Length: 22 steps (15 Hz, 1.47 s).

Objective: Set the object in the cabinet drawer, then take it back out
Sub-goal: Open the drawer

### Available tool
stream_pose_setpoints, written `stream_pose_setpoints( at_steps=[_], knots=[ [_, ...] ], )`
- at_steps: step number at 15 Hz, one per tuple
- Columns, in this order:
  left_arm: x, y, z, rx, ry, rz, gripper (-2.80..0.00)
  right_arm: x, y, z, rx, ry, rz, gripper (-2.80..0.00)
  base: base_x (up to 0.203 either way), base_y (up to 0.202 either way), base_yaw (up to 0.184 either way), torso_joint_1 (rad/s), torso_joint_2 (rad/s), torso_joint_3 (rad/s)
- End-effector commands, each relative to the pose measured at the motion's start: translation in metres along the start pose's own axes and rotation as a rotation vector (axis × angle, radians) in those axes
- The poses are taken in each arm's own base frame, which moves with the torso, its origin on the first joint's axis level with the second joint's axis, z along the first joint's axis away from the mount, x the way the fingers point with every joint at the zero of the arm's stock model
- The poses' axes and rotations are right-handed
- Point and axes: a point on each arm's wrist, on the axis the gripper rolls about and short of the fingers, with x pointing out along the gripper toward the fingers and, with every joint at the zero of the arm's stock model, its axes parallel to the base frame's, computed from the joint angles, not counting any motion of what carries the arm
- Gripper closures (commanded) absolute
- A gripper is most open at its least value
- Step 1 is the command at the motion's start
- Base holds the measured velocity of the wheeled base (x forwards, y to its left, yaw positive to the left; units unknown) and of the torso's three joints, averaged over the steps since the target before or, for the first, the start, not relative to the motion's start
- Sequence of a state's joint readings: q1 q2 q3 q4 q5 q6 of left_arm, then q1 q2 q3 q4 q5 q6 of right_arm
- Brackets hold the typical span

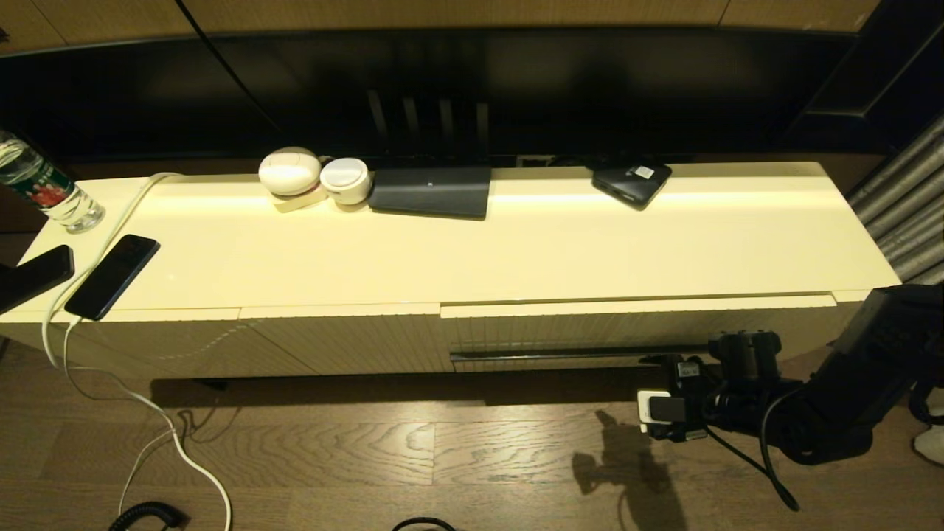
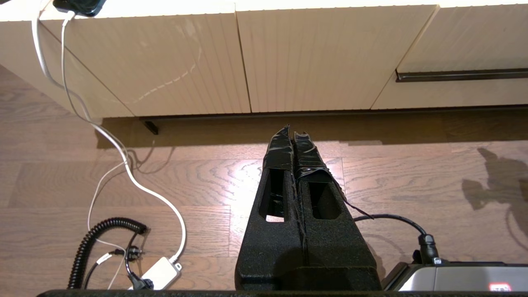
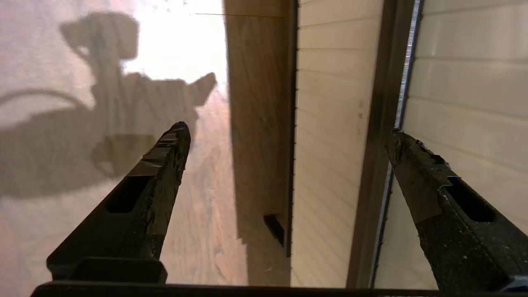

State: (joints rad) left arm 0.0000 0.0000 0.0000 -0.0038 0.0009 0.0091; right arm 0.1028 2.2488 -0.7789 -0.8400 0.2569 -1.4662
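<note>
- While the cabinet drawer (image 1: pixel 590 328) sits slightly ajar, a little forward of the ribbed panels to its left, the right gripper (image 3: pixel 288 130) hangs low in front of the drawer's right end, over the wood floor (image 1: pixel 369 450).
- Right fingers spread wide, nothing between them. In the right wrist view one fingertip (image 3: pixel 398 142) is up against the drawer's dark handle strip (image 1: pixel 560 355); whether it touches, can't tell. The other fingertip is out over the floor, clear of the drawer front.
- Left gripper (image 2: pixel 293 132) is well left of the drawer, pointing at the cabinet's base, fingers pressed together on nothing.
- The object, a small clear bottle, shows in no view, so I can't tell where it is.
- White cable (image 1: pixel 110 221) runs from the cabinet top (image 1: pixel 553 243) down to the floor, far left of the drawer.
- Dark phone (image 1: pixel 112 276) lies at the top's front edge, far left of the drawer, plugged into that cable.
- Labelled bottle (image 1: pixel 44 188), green-red wrap, stands upright at the top's corner, further left of the drawer and further back than the phone.
- Along the back edge, behind and left of the drawer: two white round cases (image 1: pixel 289 171), side by side, then a flat dark box (image 1: pixel 431 192) just beside them.
- Small dark device (image 1: pixel 632 182) at the back edge, straight behind the drawer.
</note>
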Motion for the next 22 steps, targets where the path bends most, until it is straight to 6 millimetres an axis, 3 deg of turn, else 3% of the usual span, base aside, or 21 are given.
stream_pose_setpoints(
  at_steps=[1,12,22],
  knots=[
    [0.0,0.0,-0.001,0.0,0.002,0.001,0.0,0.006,0.0,-0.002,-0.009,0.0,-0.006,-2.8,0.0,0.0,0.0,0.0,0.0,0.0],
    [0.0,0.0,-0.001,0.0,0.002,-0.001,0.0,0.021,-0.014,-0.008,-0.011,0.012,-0.057,-2.8,0.0,0.0,0.0,0.0,0.0,0.0],
    [0.0,0.0,-0.001,0.0,0.002,0.0,0.0,0.026,-0.003,-0.01,0.001,0.019,-0.018,-2.8,0.0,0.0,0.0,0.0,0.0,0.0]
  ],
)
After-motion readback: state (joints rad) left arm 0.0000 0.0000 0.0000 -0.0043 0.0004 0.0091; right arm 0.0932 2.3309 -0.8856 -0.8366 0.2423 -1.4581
